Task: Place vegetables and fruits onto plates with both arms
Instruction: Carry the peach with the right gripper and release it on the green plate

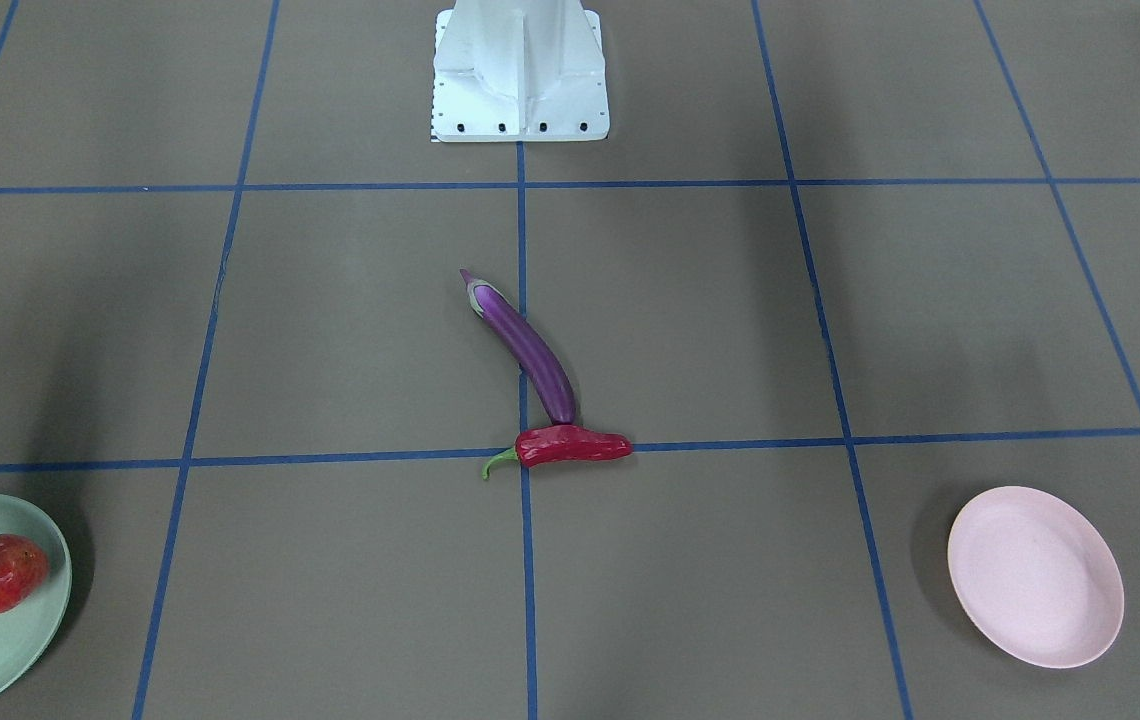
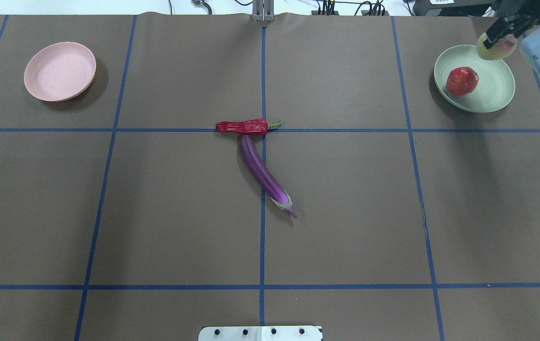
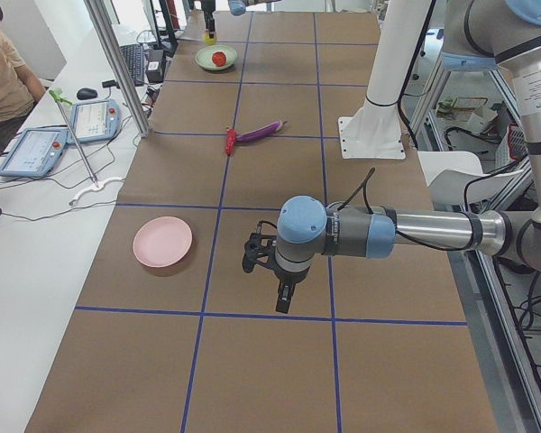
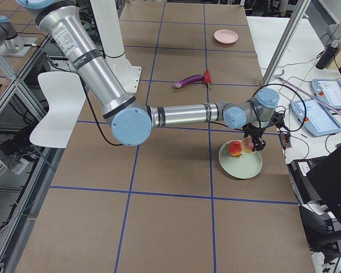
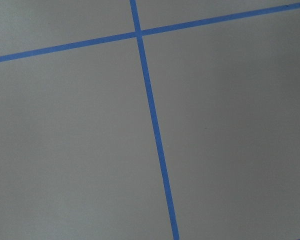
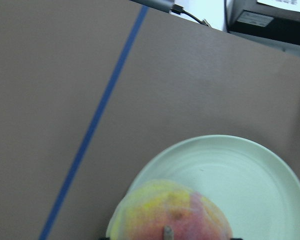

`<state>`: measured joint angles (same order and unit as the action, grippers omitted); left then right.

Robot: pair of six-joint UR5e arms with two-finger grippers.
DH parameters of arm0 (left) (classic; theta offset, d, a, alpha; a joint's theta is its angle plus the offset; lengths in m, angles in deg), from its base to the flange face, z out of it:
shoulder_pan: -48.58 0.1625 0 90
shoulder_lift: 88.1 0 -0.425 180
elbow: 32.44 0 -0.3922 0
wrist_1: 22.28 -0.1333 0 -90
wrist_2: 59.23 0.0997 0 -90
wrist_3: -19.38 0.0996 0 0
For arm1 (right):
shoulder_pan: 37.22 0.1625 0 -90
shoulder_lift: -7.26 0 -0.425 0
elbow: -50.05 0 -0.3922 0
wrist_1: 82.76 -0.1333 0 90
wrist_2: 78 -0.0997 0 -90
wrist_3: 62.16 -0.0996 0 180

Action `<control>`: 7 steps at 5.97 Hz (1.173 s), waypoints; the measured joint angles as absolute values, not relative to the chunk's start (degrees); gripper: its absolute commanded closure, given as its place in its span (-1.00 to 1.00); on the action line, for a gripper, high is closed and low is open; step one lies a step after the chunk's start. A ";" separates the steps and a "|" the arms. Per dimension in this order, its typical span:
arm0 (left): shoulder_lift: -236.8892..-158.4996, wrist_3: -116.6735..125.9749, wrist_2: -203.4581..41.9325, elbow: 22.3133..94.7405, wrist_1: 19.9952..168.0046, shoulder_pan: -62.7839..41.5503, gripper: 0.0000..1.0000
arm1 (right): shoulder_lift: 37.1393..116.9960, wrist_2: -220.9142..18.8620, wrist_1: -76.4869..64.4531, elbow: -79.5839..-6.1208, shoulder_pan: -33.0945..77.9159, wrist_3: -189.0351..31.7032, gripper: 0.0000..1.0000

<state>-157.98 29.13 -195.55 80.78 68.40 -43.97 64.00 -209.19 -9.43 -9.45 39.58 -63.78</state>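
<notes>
My right gripper [image 2: 498,40] is shut on the peach [image 2: 495,49] and holds it above the far edge of the mint green plate [image 2: 493,89]. The pomegranate-like fruit [image 2: 462,81] lies on that plate. The right wrist view shows the peach [image 6: 171,215] over the plate [image 6: 240,170]. The purple eggplant [image 2: 263,173] and the red chili pepper [image 2: 242,126] lie touching at the table's middle. The pink plate [image 2: 59,71] is empty at the far left. My left gripper [image 3: 285,296] hangs above the table near the pink plate [image 3: 162,242]; I cannot tell whether it is open.
The white base block [image 2: 260,333] stands at the near edge. Blue tape lines [image 2: 262,246] divide the brown table. A person [image 3: 2,77] sits at a side bench with tablets [image 3: 95,119] and cables.
</notes>
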 measured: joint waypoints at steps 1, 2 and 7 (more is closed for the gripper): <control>-158.00 29.14 -195.55 80.82 68.42 -43.97 -1.00 | 65.11 -210.98 -12.71 -5.63 40.53 -62.57 1.00; -158.01 29.14 -195.55 80.88 68.42 -43.97 -1.00 | 65.75 -212.91 -19.26 -1.44 40.06 -66.85 1.00; -158.06 29.14 -195.55 81.00 68.45 -43.97 -1.00 | 65.70 -206.59 -26.24 -1.99 35.54 -79.16 -0.99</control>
<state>-158.06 29.14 -195.55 81.00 68.45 -43.97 65.70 -206.59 -26.24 -1.99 35.54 -79.16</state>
